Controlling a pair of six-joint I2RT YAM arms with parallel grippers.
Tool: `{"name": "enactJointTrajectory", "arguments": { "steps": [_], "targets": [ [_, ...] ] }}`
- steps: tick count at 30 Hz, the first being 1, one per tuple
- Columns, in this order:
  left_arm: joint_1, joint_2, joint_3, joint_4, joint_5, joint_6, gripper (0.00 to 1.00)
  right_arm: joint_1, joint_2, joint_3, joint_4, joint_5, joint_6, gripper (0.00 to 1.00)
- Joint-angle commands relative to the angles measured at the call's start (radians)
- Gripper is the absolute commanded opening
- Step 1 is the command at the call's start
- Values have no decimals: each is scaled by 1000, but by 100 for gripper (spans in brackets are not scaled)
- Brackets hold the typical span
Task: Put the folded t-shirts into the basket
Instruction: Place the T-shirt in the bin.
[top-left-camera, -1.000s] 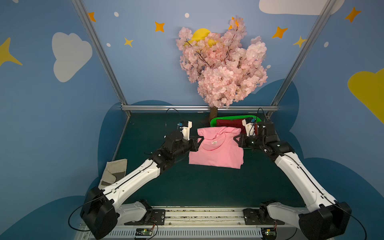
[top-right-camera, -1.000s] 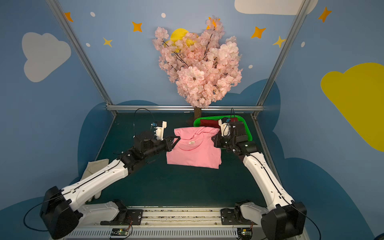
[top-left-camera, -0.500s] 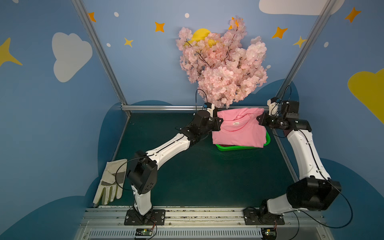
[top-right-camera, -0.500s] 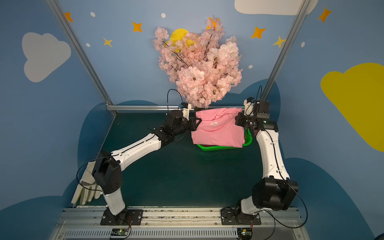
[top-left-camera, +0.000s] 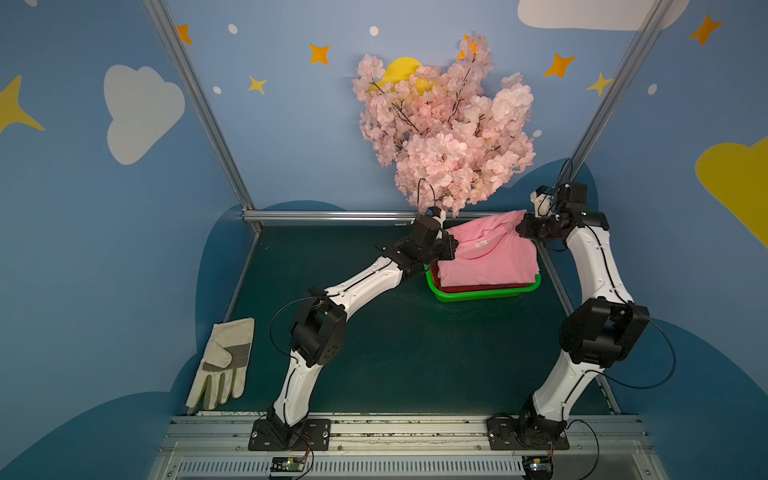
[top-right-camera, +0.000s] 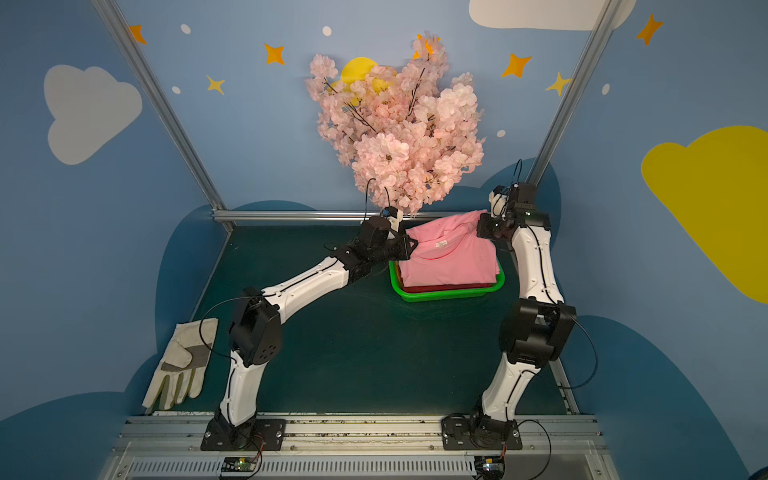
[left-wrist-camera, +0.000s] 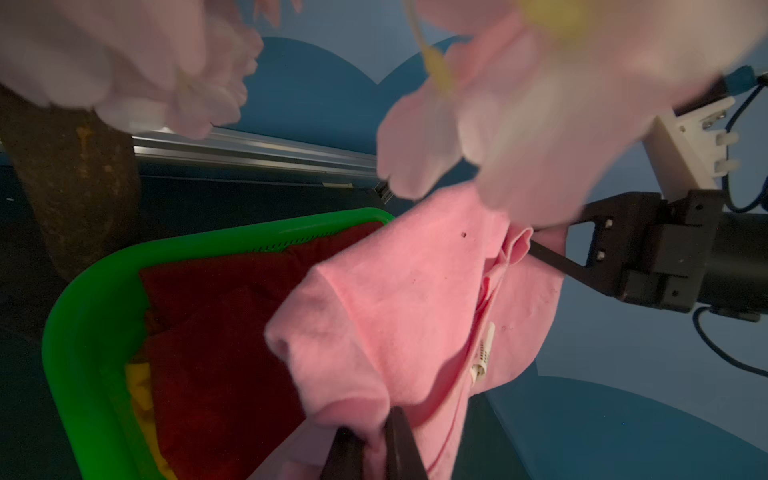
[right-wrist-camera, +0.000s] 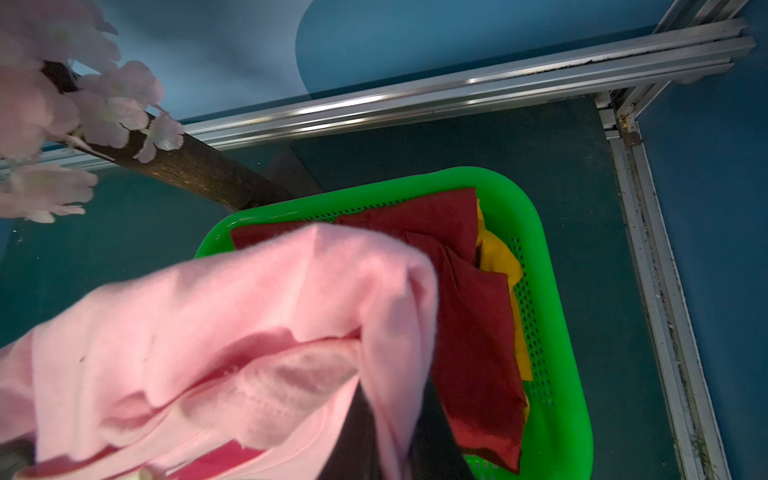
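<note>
Holding one pink t-shirt (top-left-camera: 486, 262) over one green basket (top-left-camera: 478, 296), two grippers pinching its raised far corners.
Left gripper (top-left-camera: 454, 246) and right gripper (top-left-camera: 522, 227) are each clenched on pink cloth. In the basket, one dark red t-shirt (right-wrist-camera: 469, 316) lies atop one yellow t-shirt (right-wrist-camera: 498, 253). The basket sits beside the tree trunk (right-wrist-camera: 199, 166), near the back right corner; bare mat (top-left-camera: 395, 353) spreads in front; one glove (top-left-camera: 222, 363) lies well apart.

My left end effector (top-left-camera: 452, 246) and right end effector (top-left-camera: 522, 227), one second ago low over the counter (top-left-camera: 395, 353) in front of the basket (top-left-camera: 486, 296), now stand raised above it. The pink t-shirt (top-left-camera: 488, 262) pinched between them has travelled from the counter to over the dark red t-shirt (right-wrist-camera: 478, 332). My left arm, elbow now swung forward, uncovers the whole work glove (top-left-camera: 222, 365).
</note>
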Motion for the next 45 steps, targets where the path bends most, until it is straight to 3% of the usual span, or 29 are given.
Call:
{"name": "enactJointTrajectory", "arguments": {
  "steps": [1,6,9,11,16,19,21,24,31,34,39,45],
  "targets": [
    [-1,30,51,-47,10,27,2,-8,39,55,-25,22,-37,0],
    [1,97,104,-78,-7,49,3,-6,132,107,-50,87,-55,0],
    [5,162,158,-113,-44,78,11,-1,201,138,-46,138,-63,2],
    [9,210,201,-125,-93,124,19,10,262,178,-37,173,-55,9],
    [18,326,376,-214,-227,304,49,46,381,288,-47,329,-41,40],
    [18,362,482,-308,-268,400,57,50,359,291,-61,378,-32,48],
    [20,342,472,-324,-300,440,62,50,325,272,-66,399,-12,51],
    [19,269,379,-310,-347,475,67,51,245,211,-65,382,-2,59],
    [19,58,56,-218,-408,510,76,80,71,15,-37,349,45,62],
    [19,-61,-122,-154,-390,498,76,104,-23,-147,96,207,99,61],
    [24,-260,-433,-39,-320,467,76,204,-87,-404,428,-11,271,55],
    [47,-468,-735,49,-269,396,77,329,58,-427,671,-15,459,39]
  ]
}}
